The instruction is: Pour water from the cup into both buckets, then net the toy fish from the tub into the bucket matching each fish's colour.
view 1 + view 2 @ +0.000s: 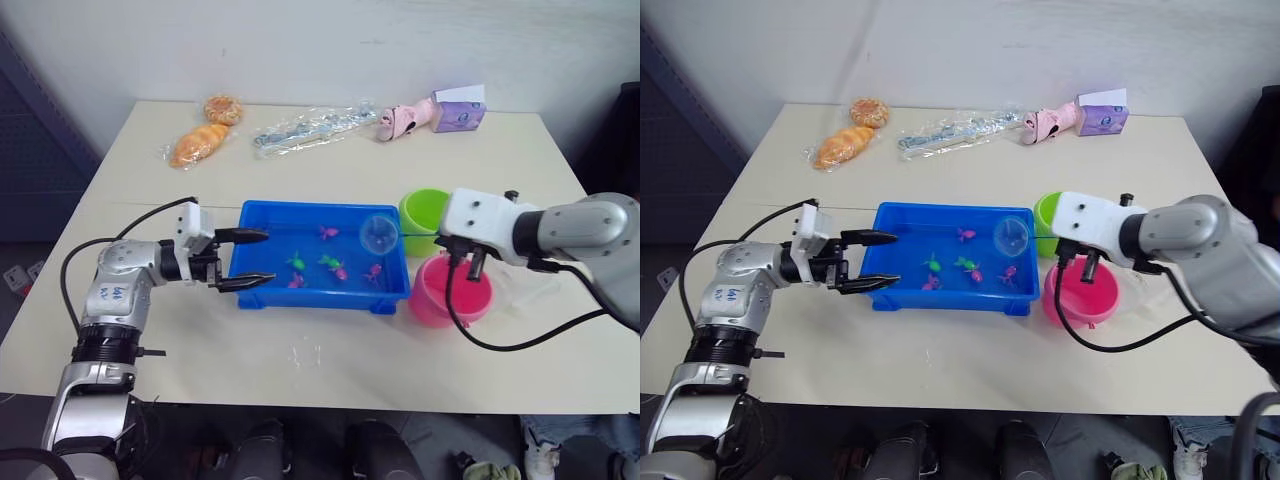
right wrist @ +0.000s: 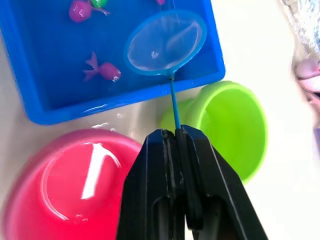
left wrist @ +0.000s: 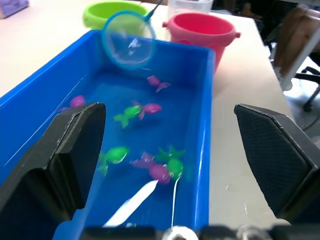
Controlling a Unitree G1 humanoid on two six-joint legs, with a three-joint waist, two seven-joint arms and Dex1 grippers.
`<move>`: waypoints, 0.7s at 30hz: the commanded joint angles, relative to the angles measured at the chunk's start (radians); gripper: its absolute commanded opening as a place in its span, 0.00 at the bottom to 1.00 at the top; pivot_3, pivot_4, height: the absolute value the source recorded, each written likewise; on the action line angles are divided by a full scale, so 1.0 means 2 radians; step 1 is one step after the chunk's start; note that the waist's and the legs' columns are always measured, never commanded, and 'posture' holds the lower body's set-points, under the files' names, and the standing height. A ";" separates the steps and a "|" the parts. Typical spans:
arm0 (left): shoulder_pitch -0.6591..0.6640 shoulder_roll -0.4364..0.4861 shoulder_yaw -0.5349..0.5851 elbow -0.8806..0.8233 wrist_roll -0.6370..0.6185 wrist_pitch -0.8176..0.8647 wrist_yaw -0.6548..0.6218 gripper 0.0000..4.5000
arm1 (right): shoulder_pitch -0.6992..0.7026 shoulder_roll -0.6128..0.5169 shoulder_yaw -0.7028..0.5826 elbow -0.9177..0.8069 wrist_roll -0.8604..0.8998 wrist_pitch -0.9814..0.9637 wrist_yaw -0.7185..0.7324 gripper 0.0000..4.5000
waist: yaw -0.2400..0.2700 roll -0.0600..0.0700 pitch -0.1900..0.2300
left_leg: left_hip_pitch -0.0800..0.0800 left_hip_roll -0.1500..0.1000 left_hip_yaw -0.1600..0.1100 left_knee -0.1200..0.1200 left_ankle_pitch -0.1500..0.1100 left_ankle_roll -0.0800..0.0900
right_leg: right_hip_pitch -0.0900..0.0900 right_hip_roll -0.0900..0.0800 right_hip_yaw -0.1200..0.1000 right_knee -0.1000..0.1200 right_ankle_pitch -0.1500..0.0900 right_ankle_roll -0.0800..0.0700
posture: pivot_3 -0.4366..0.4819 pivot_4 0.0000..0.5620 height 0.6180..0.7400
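- pinching the net (image 2: 165, 42) handle, the right gripper (image 2: 176, 137) holds its hoop over the tub (image 1: 255, 212), frame centre.
- left gripper (image 1: 245, 260) spread wide at the tub's left rim.
- fish (image 1: 330, 262) lie inside.

My table (image 1: 300, 360) carries the blue tub (image 1: 322, 297), green bucket (image 1: 425, 212), pink bucket (image 1: 448, 292) — bread (image 1: 203, 141), wrappers (image 1: 312, 127) behind.

Glossy plastic tub (image 1: 262, 216), fine-mesh net (image 2: 165, 42).

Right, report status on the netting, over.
Right gripper shut on net handle, hoop empty over tub. Left gripper open at tub's end. Fish in water. Nothing blocking buckets.
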 commanded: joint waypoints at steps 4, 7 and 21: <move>-0.017 -0.013 -0.006 0.011 0.002 -0.010 -0.011 0.98 | -0.043 0.018 0.046 0.031 -0.119 -0.038 0.041 0.00 | 0.000 0.000 0.000 | 0.000 0.000 0.000 0.000 0.000 0.000 | 0.000 0.000 0.000 0.000 0.000 0.000 | 0.48 0.27 1.00; -0.018 -0.019 -0.008 0.007 0.001 -0.008 -0.010 0.98 | -0.046 0.023 0.053 0.052 -0.157 -0.066 0.056 0.00 | 0.000 0.000 0.000 | 0.000 0.000 0.000 0.000 0.000 0.000 | 0.000 0.000 0.000 0.000 0.000 0.000 | 0.48 0.27 1.00; -0.018 -0.014 -0.008 0.021 0.007 -0.023 -0.024 0.98 | -0.039 0.058 0.053 0.034 -0.214 -0.062 0.182 0.00 | 0.001 0.000 0.000 | 0.000 0.000 0.000 0.001 0.000 0.000 | 0.000 0.000 -0.001 0.000 0.000 0.000 | 0.48 0.27 1.00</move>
